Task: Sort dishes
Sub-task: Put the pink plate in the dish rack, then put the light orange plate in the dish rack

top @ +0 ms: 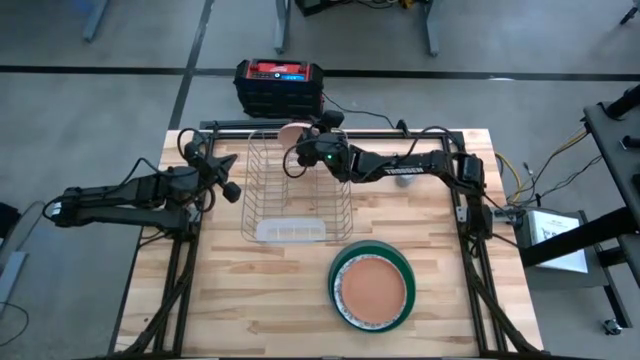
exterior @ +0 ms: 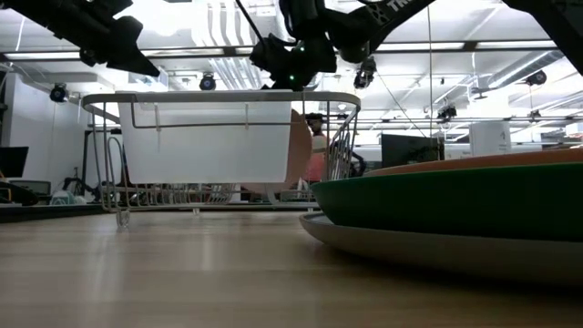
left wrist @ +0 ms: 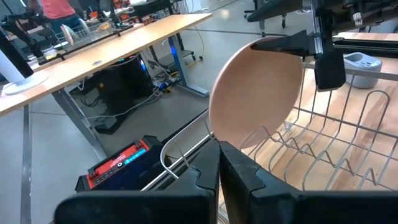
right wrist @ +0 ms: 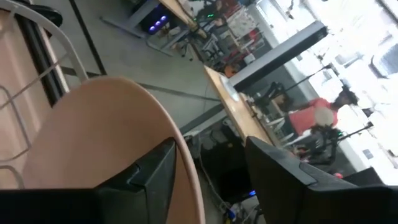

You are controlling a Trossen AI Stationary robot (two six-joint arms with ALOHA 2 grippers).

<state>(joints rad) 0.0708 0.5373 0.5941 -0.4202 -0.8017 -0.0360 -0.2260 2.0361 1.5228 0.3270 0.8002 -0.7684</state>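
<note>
Spanning most of the view, the desk (top: 250, 300) leaves bare wood left of the stacked dishes (top: 373, 288) near its front edge. The wire rack (top: 290, 190) holds a salmon-pink plate (left wrist: 258, 99) upright at its far end. Right end effector (top: 303, 152) spread astride its rim; left end effector (top: 228, 178) pressed together beside the rack.

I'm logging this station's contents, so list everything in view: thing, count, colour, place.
Pink plate: one, salmon-pink, upright in the rack's far end, at the right jaws.
Plate stack: several, salmon-pink top, dark green rim, near right of the table.
Rack: one, silver wire, table centre.
Box: one, black and red, floor beyond the table.
Table: one, light wood.
Left gripper: shut, left of the rack.
Right gripper: jaws open astride the pink plate's rim.
</note>
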